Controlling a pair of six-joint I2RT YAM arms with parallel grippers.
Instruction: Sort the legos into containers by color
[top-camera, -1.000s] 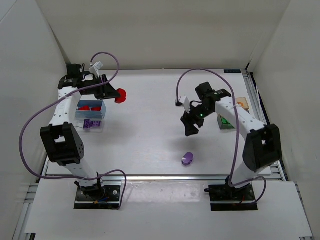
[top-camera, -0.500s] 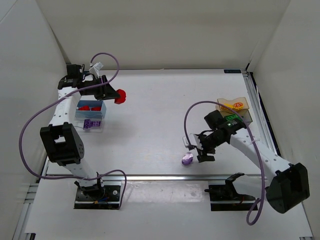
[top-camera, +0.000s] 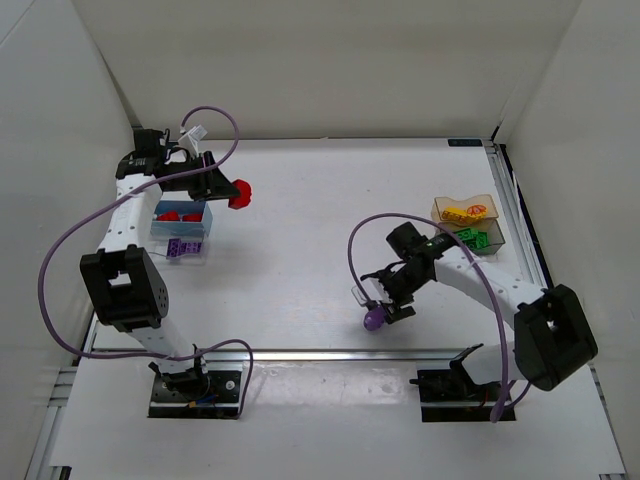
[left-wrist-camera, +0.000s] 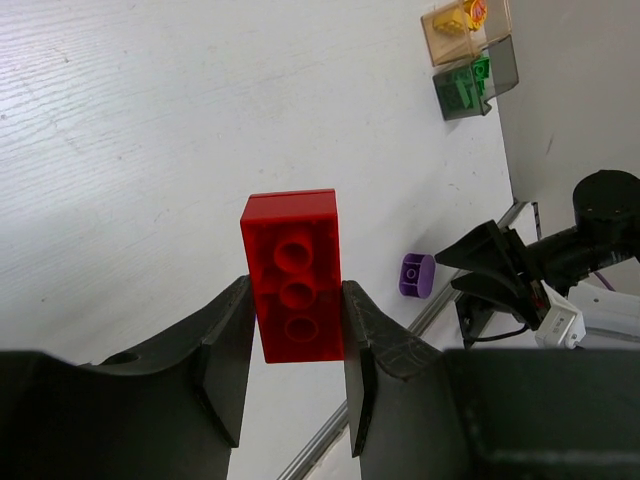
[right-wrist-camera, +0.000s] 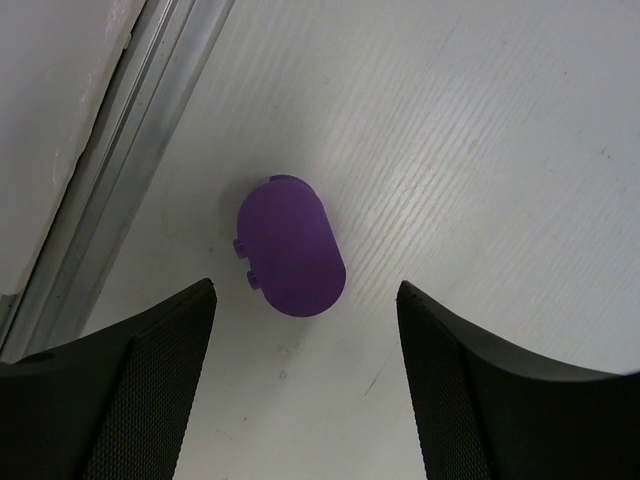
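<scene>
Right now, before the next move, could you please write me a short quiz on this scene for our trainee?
1. True or false: the left gripper is shut on a red block.
2. Fill in: the blocks lying in the blue container are ____ in colour.
3. Where is the purple block? A) in the left gripper; B) on the table, just beyond the open fingers of the right gripper; C) in the blue container.
Key: 1 true; 2 red; 3 B.
</scene>
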